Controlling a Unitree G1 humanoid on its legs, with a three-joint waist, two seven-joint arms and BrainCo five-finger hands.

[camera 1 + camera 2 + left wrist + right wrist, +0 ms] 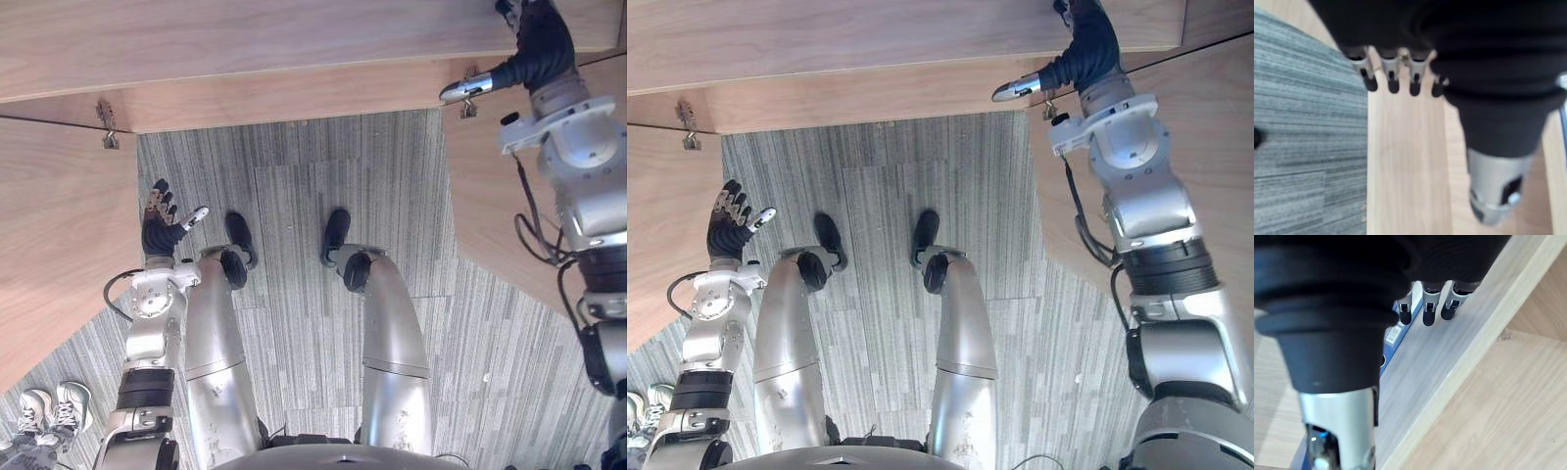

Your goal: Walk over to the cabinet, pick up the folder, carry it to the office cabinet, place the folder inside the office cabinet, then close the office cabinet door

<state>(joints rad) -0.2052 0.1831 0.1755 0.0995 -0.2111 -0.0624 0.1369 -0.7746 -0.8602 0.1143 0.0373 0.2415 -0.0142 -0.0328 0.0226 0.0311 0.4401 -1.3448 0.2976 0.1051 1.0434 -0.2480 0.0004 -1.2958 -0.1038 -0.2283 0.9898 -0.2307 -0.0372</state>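
A light wood-grain office cabinet (294,93) stands open, its flat doors swung out to either side over grey ribbed carpet (313,176), with a small metal hinge (108,127) at the left door's corner. The right hand (1087,44) reaches inside the cabinet, fingers (1430,308) straight over a pale smooth shelf board (1449,347) and thumb stretched out, gripping nothing. The thin blue folder (1390,350), bearing a white label, lies on that shelf just beside the fingertips. The left hand (160,223) hangs spread and empty before the cabinet's left door.
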